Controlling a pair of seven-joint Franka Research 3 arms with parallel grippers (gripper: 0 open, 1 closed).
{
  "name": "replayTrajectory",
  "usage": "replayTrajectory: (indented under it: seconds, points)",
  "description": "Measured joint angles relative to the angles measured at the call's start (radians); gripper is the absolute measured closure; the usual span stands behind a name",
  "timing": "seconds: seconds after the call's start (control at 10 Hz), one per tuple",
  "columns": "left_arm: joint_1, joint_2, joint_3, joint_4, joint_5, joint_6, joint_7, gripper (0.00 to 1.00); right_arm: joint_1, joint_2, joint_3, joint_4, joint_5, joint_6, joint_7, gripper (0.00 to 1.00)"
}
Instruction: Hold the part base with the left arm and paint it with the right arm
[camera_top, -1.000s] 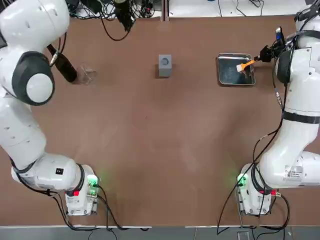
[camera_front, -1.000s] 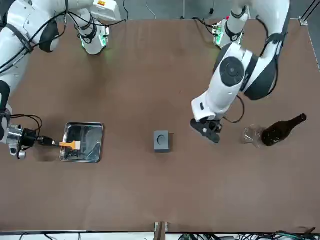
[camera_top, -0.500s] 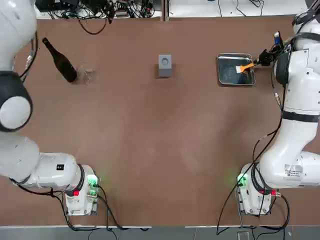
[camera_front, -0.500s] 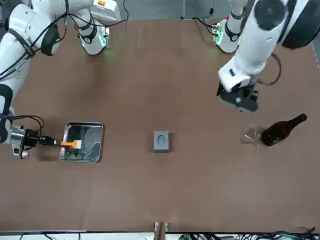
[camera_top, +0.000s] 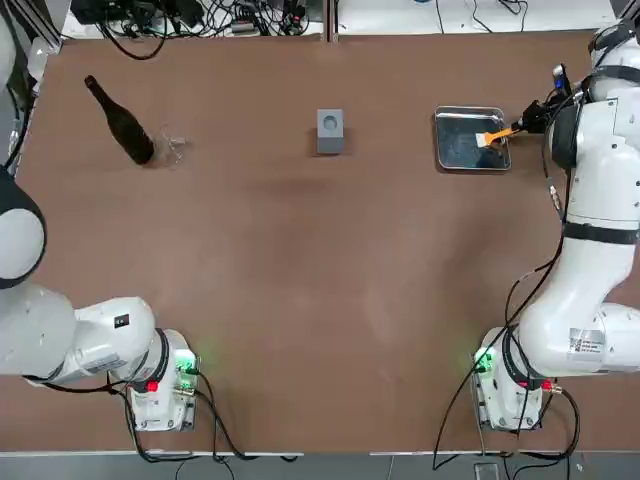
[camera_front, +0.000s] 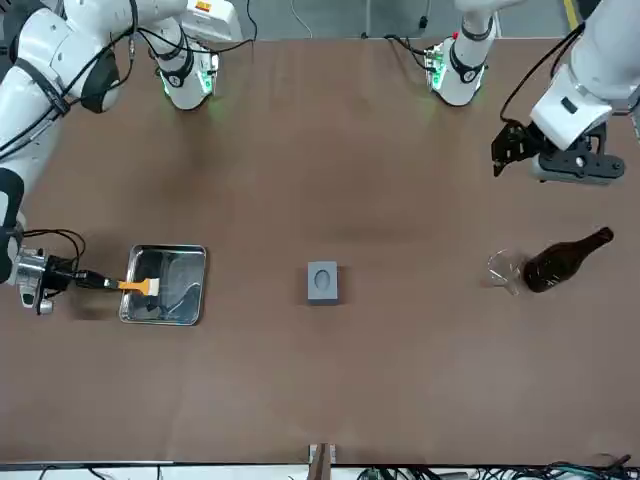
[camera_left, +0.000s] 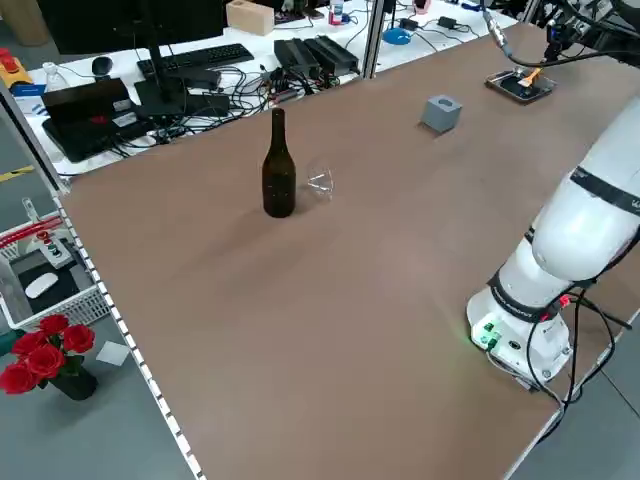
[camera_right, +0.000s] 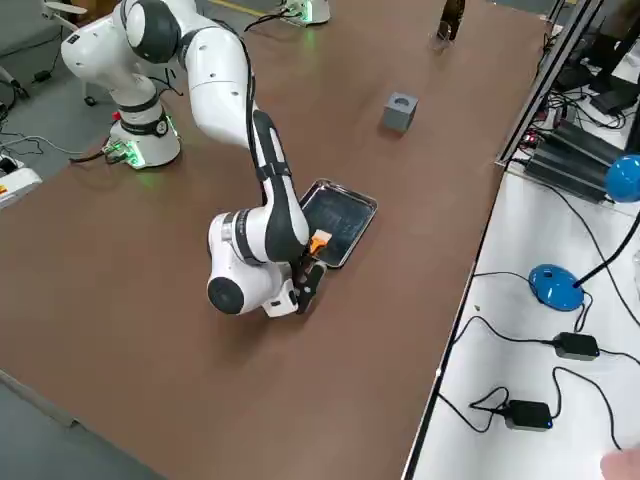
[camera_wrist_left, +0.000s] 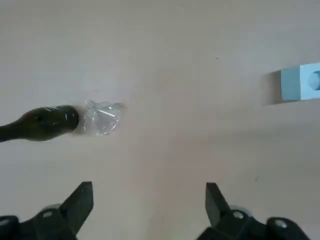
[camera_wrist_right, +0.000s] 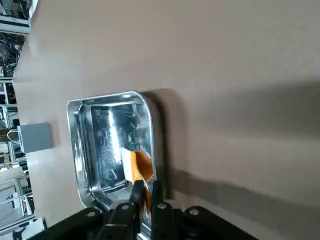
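The metal tray (camera_top: 473, 160) is lying on the brown counter (camera_top: 300, 270), with the white bristles of an orange-handled brush (camera_wrist_right: 142, 172) hanging over its inside; the right pincer (camera_wrist_right: 145, 192) is letting go of the handle. The grey part base (camera_top: 330, 132) is sitting between the tray and the dark bottle (camera_top: 122, 125), apart from both. The left wrist view is showing what the top view is not: the left pincer (camera_wrist_left: 149, 205), its fingers standing wide apart, gripping nothing.

My left gripper (camera_wrist_left: 149, 197) is wide open, up high by the robot's left edge of the table. My right gripper (camera_wrist_right: 146, 192) is squeezed almost shut, with its arm (camera_top: 598, 230) reaching far forward.
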Motion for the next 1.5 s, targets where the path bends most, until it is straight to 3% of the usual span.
replayTrajectory:
  seconds: [0.1,0.3,0.5,0.6,0.8,1.0,1.2,1.3,1.5]
  points:
    - [0.018,-0.018,0.0,0.0,-0.025,0.0,-0.006,0.01,0.0,0.002,-0.001,0.0,0.0,0.005,-0.013,0.87]
    - [0.051,-0.049,0.008,0.007,-0.049,-0.003,-0.003,0.01,0.0,0.006,-0.002,0.0,-0.002,0.015,-0.022,0.74]
    - [0.058,-0.053,0.032,0.057,-0.052,-0.035,0.009,0.01,0.0,0.008,-0.003,0.002,-0.003,0.016,-0.027,0.67]
    - [0.04,-0.05,0.056,0.092,-0.052,-0.064,0.01,0.01,0.0,0.009,-0.006,0.003,-0.003,0.015,-0.027,0.65]
    - [-0.073,-0.035,0.177,0.154,-0.052,-0.101,0.01,0.01,0.001,0.009,-0.023,0.013,-0.013,0.01,-0.028,0.62]
    - [-0.141,-0.017,0.239,0.184,-0.052,-0.119,0.008,0.02,0.007,-0.008,-0.04,0.041,-0.08,0.004,-0.033,0.41]
    - [-0.2,-0.007,0.285,0.183,-0.043,-0.139,-0.005,0.02,0.021,-0.058,-0.048,0.067,-0.161,0.005,-0.028,0.07]
    - [-0.205,-0.004,0.29,0.177,-0.033,-0.144,-0.008,0.02,0.036,-0.09,-0.056,0.078,-0.219,0.008,0.001,0.0]
    - [-0.203,0.002,0.29,0.165,0.001,-0.144,-0.015,0.02,0.07,-0.183,-0.06,0.12,-0.377,0.015,0.13,0.0]
